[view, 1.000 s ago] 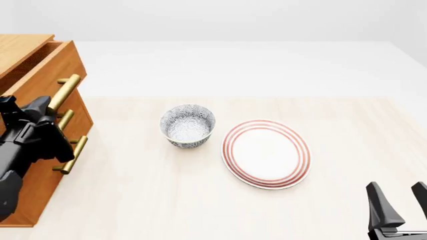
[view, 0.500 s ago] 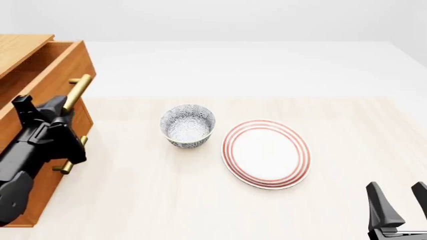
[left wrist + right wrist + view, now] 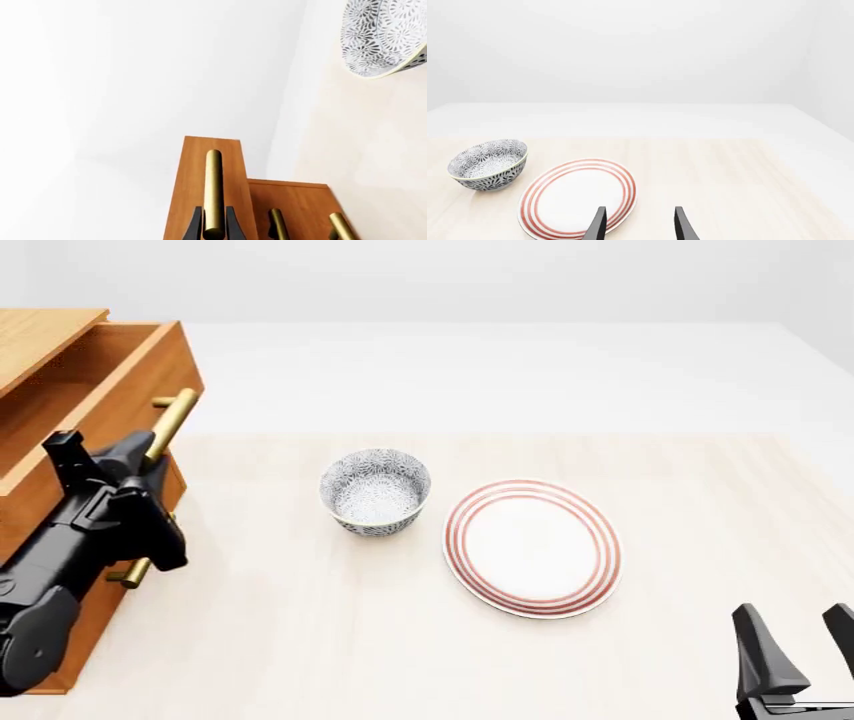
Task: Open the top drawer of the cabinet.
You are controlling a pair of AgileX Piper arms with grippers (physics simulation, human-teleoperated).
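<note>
The orange-brown cabinet (image 3: 40,570) stands at the table's left edge. Its top drawer (image 3: 127,380) juts out toward the table's middle, past the two lower drawers. My left gripper (image 3: 150,462) is shut on the top drawer's brass bar handle (image 3: 170,423); in the left wrist view the black fingers (image 3: 196,226) clamp both sides of that handle (image 3: 213,190). The lower drawers' handles (image 3: 279,226) show beside it. My right gripper (image 3: 798,640) hangs open at the table's near right corner, and its fingertips (image 3: 595,226) hold nothing.
A patterned bowl (image 3: 375,491) sits mid-table, right of the cabinet. A white plate with red rings (image 3: 533,546) lies just right of the bowl. The right wrist view shows the same bowl (image 3: 488,164) and plate (image 3: 578,198) in front of the right gripper.
The top drawer has slid further out to the right, with my left gripper moving along on its handle. The right arm has stayed still.
</note>
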